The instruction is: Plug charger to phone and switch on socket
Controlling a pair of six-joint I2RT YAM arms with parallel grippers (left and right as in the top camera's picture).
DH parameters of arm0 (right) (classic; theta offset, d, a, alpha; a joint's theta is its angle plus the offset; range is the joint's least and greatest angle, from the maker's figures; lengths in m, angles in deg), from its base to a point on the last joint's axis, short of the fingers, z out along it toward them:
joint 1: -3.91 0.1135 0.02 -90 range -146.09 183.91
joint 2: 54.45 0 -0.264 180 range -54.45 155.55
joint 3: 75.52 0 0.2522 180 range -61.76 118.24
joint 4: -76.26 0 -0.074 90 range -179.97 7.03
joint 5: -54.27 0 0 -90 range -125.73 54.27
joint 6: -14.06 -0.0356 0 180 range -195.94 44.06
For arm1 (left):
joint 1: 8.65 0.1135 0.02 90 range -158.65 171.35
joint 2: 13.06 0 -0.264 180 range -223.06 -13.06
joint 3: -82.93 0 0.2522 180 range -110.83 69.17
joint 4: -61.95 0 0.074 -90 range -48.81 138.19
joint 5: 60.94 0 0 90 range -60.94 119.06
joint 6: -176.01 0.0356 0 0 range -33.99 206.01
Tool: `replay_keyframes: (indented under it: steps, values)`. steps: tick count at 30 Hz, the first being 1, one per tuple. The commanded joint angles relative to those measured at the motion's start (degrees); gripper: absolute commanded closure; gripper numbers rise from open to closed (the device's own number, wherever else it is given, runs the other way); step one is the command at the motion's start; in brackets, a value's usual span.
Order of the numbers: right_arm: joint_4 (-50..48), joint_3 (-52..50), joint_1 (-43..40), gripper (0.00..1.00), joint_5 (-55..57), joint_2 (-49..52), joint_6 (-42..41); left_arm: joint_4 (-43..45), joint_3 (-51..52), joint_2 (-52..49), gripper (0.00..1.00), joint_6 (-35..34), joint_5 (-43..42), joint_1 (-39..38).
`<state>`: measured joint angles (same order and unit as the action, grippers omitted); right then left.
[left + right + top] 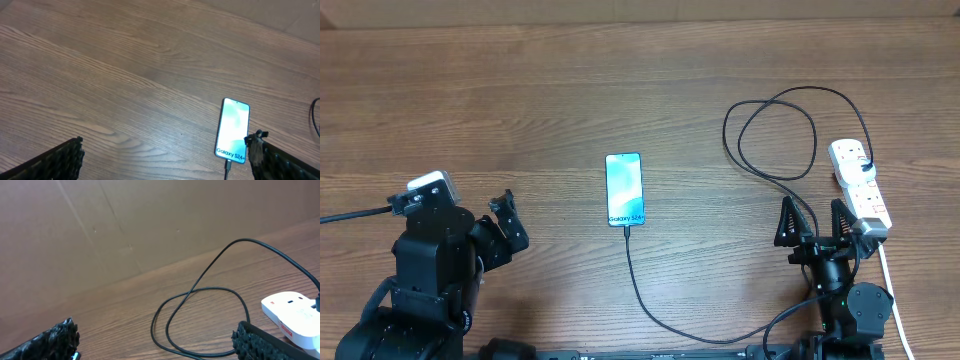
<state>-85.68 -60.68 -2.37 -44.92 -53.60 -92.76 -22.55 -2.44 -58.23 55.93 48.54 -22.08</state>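
Observation:
The phone (624, 189) lies screen up in the middle of the table, lit light blue, with its "Galaxy S24" end toward me; it also shows in the left wrist view (232, 129). The thin black charger cable (645, 300) is plugged into that end, runs along the front edge, and loops (775, 135) over to the white socket strip (860, 190) at the right, also in the right wrist view (292, 312). My left gripper (507, 228) is open and empty, left of the phone. My right gripper (812, 225) is open and empty, beside the strip.
The strip's white cord (892, 290) runs toward the front right edge. A thicker black robot cable (350, 214) leaves the left arm toward the left edge. A brown cardboard wall (100, 230) stands behind the table.

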Motion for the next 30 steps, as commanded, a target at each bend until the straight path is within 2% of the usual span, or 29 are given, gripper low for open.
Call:
replay_keyframes:
  steps: [1, 23, 27, 30]
  values:
    - [-0.39, -0.61, 0.28, 0.00, -0.35, -0.68, 0.39, 0.04, -0.15, 0.04, 0.01, -0.81, -0.02, -0.09]
    - [-0.39, -0.61, 0.28, 0.00, -0.35, -0.68, 0.37, -2.23, 0.37, 0.31, 0.00, -0.61, 0.57, -2.60]
    - [-0.39, -0.61, 0.28, 0.00, -0.35, -0.68, 0.37, 1.64, 5.07, 3.19, 0.00, -0.68, 0.09, -1.18]
    - [-0.39, -0.61, 0.28, 0.00, -0.35, -0.68, 0.37, 6.45, 12.22, 8.68, 0.01, -0.81, -0.07, -0.52]
